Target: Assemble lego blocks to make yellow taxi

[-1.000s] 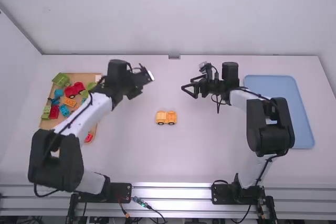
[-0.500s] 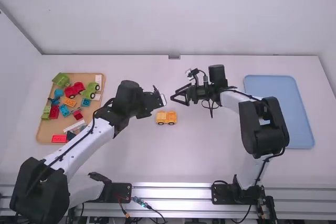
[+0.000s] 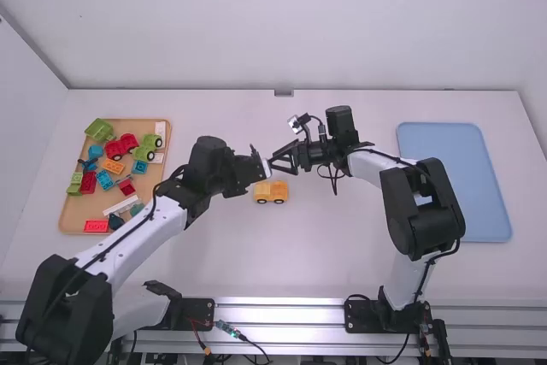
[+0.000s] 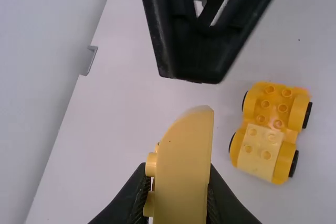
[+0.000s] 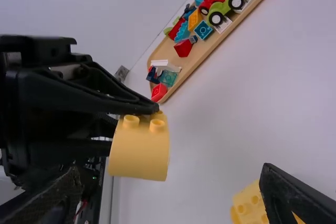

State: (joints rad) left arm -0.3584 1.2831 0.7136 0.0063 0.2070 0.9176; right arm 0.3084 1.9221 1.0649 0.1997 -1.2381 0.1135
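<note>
Find yellow vehicle base (image 4: 260, 148) upright on the table, with black wheels and studs on top, deeper orange-yellow at one end, paler at the other. Note pale yellow block (image 5: 139, 150) at about eleven o'clock from it, curved and smooth-faced, with two visible studs. Find it clamped in left gripper (image 3: 259, 167), with jaws closed to its width. Record right gripper (image 3: 274, 163) near twelve o'clock, with jaws wide apart and empty. Log parts tray (image 3: 77, 220) at nine o'clock, blue tray (image 3: 455, 181) at three.
</note>
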